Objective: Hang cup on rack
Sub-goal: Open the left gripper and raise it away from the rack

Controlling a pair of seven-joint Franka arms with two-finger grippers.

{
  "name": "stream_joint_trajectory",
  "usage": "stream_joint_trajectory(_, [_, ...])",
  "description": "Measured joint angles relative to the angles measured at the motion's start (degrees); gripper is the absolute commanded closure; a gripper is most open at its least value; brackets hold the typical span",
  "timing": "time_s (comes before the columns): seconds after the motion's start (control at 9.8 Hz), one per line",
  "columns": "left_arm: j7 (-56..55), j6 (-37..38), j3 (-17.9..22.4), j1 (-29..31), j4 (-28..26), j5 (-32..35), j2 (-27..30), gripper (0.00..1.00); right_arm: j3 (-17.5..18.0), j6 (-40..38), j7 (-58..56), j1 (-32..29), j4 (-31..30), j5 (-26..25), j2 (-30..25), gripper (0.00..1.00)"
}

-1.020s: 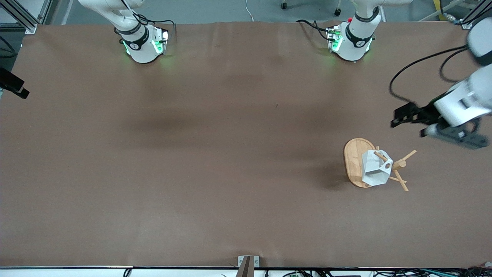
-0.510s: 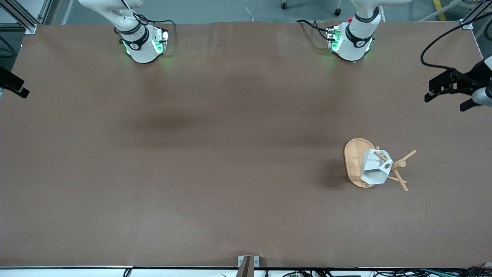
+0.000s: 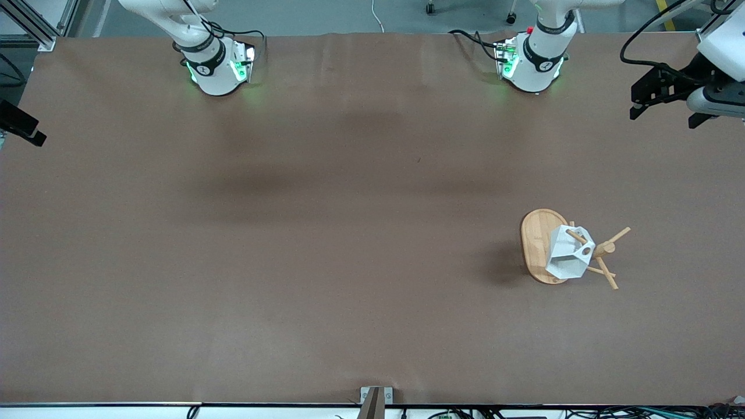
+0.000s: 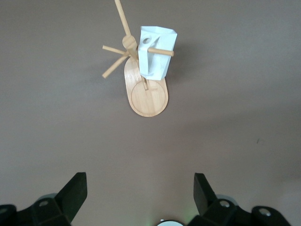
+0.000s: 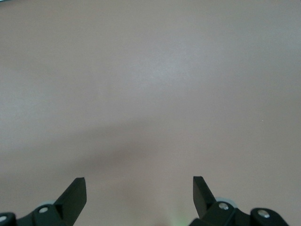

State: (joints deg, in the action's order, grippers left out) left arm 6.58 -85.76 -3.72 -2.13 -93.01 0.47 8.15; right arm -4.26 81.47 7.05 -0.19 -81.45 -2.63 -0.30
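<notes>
The white faceted cup [image 3: 566, 260] hangs on the bamboo rack [image 3: 534, 244], with a peg through the hole in its handle. The rack stands on the table toward the left arm's end. In the left wrist view the cup [image 4: 157, 66] and the rack's oval base [image 4: 148, 99] lie well ahead of the gripper. My left gripper [image 3: 663, 119] is open and empty, up in the air over the table's edge at the left arm's end, far from the rack; it also shows in its own view [image 4: 139, 188]. My right gripper [image 5: 139, 190] is open and empty over bare brown table; the front view shows it at its far left edge.
Both arm bases [image 3: 215, 64] [image 3: 532, 61] stand along the table's edge farthest from the front camera. A brown cover [image 3: 326, 233] lies over the whole table. A black cable [image 3: 640, 35] loops off the left arm's hand.
My left gripper has drawn away from the rack, rising and moving toward the arm bases' edge at the left arm's end. The cup stays hanging on the rack. The right arm has not moved.
</notes>
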Motion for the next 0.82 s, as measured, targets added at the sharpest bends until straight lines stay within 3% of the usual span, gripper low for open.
stream_joint_trajectory(0.82, [-2.9,-1.1,-0.4,0.2,-0.6,-0.5,0.5,0.00,0.0,-0.1,0.0,0.0,0.0,0.0,0.0,0.00])
